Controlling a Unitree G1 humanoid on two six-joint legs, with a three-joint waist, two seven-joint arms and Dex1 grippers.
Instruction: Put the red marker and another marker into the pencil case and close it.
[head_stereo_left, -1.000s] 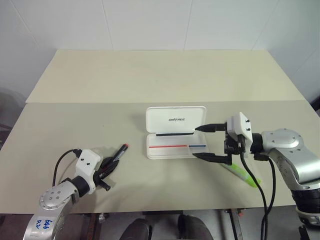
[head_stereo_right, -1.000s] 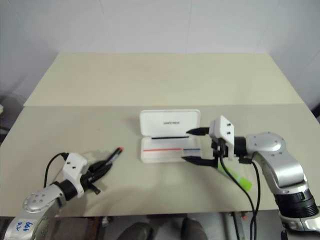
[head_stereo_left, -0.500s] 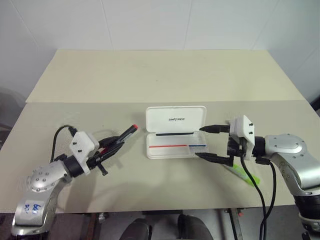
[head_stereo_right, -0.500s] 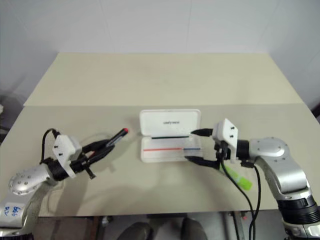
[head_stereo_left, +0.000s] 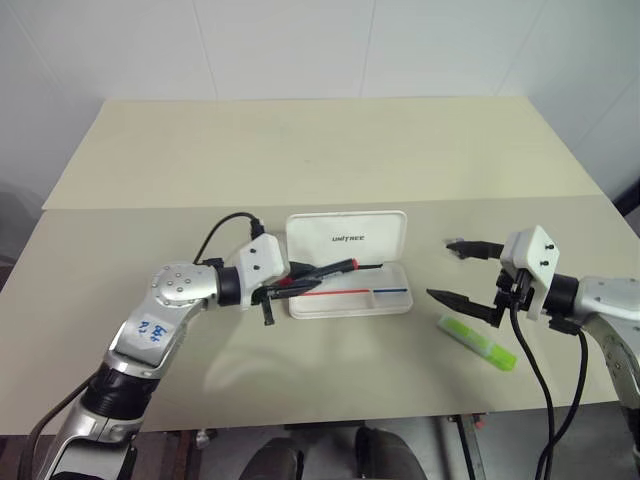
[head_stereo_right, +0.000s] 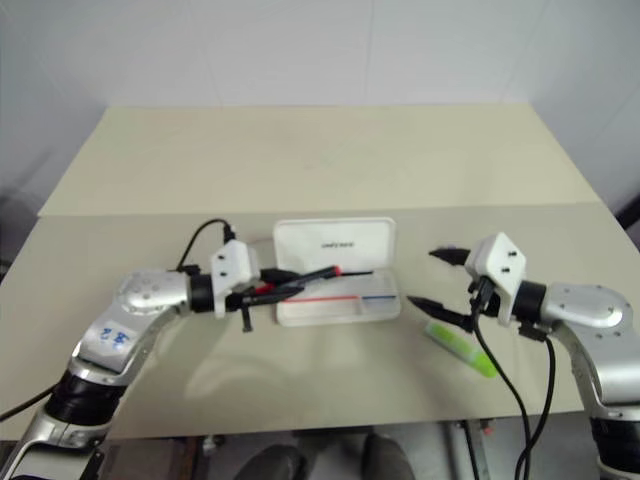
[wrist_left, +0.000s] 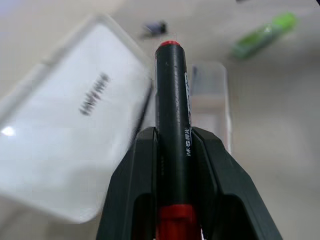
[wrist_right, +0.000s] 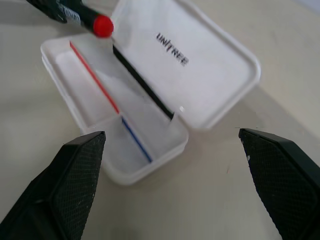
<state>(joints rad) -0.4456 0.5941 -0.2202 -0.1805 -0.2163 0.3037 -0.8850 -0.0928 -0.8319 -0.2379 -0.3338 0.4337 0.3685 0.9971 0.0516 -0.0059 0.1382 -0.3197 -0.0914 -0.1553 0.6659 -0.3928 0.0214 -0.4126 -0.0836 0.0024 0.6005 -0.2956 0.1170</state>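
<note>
Four loose items and two grippers on one table.

The count comes to one white hard-plastic pencil case (head_stereo_left: 348, 262) with its hinged lid up, one slim black-barrelled marker with a red cap (head_stereo_left: 322, 271), one chunky lime-green marker (head_stereo_left: 478, 342), and one small dark object, making two markers in all. There are two black two-fingered grippers, a left gripper (head_stereo_left: 290, 283) and a right gripper (head_stereo_left: 455, 270), and one pale beige table (head_stereo_left: 300, 150).
</note>
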